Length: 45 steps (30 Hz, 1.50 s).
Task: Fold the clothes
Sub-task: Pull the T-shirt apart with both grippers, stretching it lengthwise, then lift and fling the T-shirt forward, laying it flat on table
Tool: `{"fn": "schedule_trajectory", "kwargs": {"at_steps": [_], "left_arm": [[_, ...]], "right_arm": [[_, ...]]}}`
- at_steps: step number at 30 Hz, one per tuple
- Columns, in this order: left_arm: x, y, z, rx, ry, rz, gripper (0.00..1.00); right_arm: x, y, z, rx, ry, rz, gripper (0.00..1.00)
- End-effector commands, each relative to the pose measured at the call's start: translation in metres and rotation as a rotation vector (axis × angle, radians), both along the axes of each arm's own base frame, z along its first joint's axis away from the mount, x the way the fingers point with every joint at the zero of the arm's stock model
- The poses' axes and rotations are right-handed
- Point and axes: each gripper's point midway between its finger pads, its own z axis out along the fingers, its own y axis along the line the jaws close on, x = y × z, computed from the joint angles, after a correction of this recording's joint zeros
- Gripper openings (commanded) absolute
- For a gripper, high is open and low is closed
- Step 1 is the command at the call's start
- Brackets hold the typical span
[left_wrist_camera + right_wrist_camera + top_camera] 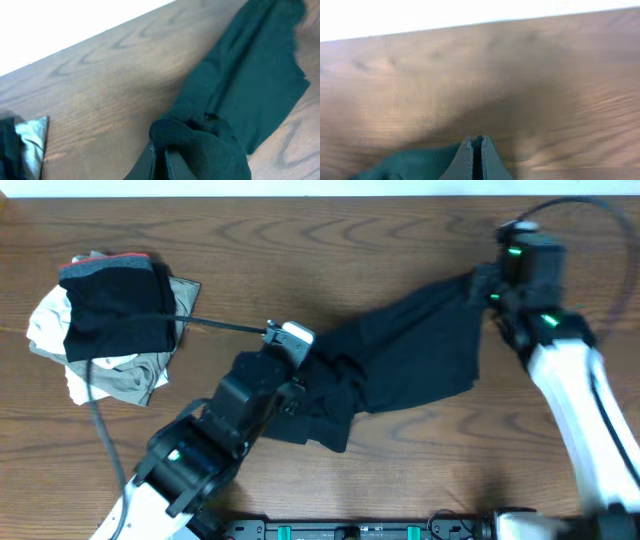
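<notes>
- Left gripper [161, 161], seen in its wrist view, has its fingers pressed together with a bunched fold of the dark garment [415, 345] pinched between them and mounded over their tips.
- Right gripper [477, 156] shows its two fingers drawn to a thin slit. Dark cloth lies just beside and below them on the left, and the overhead view places this gripper at the garment's far right corner, gripping it.
- The dark garment stretches across the middle of the wooden table [300, 260], running diagonally from the left arm's grip near the centre up to the right arm's grip at the far right. Its right half looks fairly flat, its near left end crumpled.
- A pile of clothes [110, 315] sits at the left of the table, well apart from the garment, with a dark piece on top of pale and grey ones.
- A thin black cable [215, 326] runs from the pile's side toward the left arm's wrist.
</notes>
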Motion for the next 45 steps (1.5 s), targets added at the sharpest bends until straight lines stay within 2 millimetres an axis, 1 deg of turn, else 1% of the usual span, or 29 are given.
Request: {"fn": "schedule_trajectory", "kwargs": {"at_steps": [1, 4, 6, 8, 10, 12, 16, 18, 20, 23, 26, 28, 31, 34, 36, 38, 39, 40, 41, 42, 43, 45], "left_arm": [[-0.005, 0.009, 0.061, -0.104, -0.131, 0.019, 0.06], [-0.012, 0.022, 0.088, -0.137, -0.198, 0.053, 0.06], [-0.018, 0.034, 0.101, -0.151, -0.234, 0.083, 0.06], [-0.024, 0.046, 0.111, -0.162, -0.267, 0.113, 0.06], [-0.033, 0.053, 0.120, -0.184, -0.291, 0.115, 0.06], [-0.042, 0.061, 0.128, -0.210, -0.313, 0.118, 0.06], [-0.059, 0.075, 0.144, -0.277, -0.358, 0.126, 0.06], [-0.064, 0.079, 0.149, -0.292, -0.374, 0.127, 0.06], [-0.065, 0.080, 0.150, -0.295, -0.378, 0.127, 0.06], [-0.062, 0.077, 0.146, -0.284, -0.367, 0.127, 0.06], [-0.053, 0.070, 0.139, -0.257, -0.339, 0.129, 0.06], [-0.041, 0.066, 0.130, -0.221, -0.313, 0.150, 0.06], [-0.017, 0.054, 0.111, -0.154, -0.257, 0.177, 0.06], [0.019, 0.039, 0.085, -0.090, -0.194, 0.209, 0.06], [0.048, 0.028, 0.065, -0.058, -0.152, 0.227, 0.06], [0.081, 0.015, 0.043, -0.052, -0.118, 0.217, 0.06], [0.097, 0.009, 0.034, -0.056, -0.111, 0.206, 0.06], [0.120, 0.005, 0.026, -0.064, -0.116, 0.188, 0.06], [0.134, 0.005, 0.022, -0.079, -0.119, 0.185, 0.06], [0.154, 0.007, 0.021, -0.106, -0.125, 0.185, 0.06], [0.170, 0.009, 0.024, -0.131, -0.129, 0.178, 0.06], [0.199, 0.018, 0.043, -0.185, -0.146, 0.157, 0.06]], "right_arm": [[-0.028, -0.022, 0.053, -0.027, -0.112, -0.066, 0.01], [-0.060, -0.028, 0.089, -0.026, -0.187, -0.084, 0.01], [-0.085, -0.034, 0.109, -0.033, -0.232, -0.108, 0.01], [-0.104, -0.038, 0.123, -0.043, -0.264, -0.131, 0.01], [-0.125, -0.044, 0.137, -0.067, -0.306, -0.156, 0.01], [-0.143, -0.049, 0.147, -0.088, -0.337, -0.181, 0.01], [-0.171, -0.059, 0.154, -0.120, -0.346, -0.242, 0.01], [-0.175, -0.064, 0.152, -0.133, -0.327, -0.263, 0.01], [-0.176, -0.065, 0.148, -0.139, -0.305, -0.268, 0.01], [-0.167, -0.065, 0.136, -0.144, -0.255, -0.265, 0.01], [-0.149, -0.065, 0.118, -0.151, -0.183, -0.259, 0.01], [-0.134, -0.065, 0.101, -0.158, -0.118, -0.254, 0.01], [-0.104, -0.066, 0.064, -0.170, 0.001, -0.243, 0.01], [-0.070, -0.065, 0.024, -0.173, 0.105, -0.225, 0.01], [-0.048, -0.065, -0.003, -0.177, 0.153, -0.221, 0.01], [-0.023, -0.065, -0.027, -0.184, 0.174, -0.205, 0.01], [-0.013, -0.065, -0.035, -0.190, 0.173, -0.198, 0.01], [-0.001, -0.068, -0.042, -0.190, 0.165, -0.203, 0.01], [0.009, -0.071, -0.044, -0.189, 0.151, -0.212, 0.01], [0.019, -0.076, -0.043, -0.187, 0.129, -0.225, 0.01], [0.026, -0.082, -0.037, -0.184, 0.110, -0.238, 0.01], [0.038, -0.097, -0.010, -0.164, 0.051, -0.286, 0.01]]}}
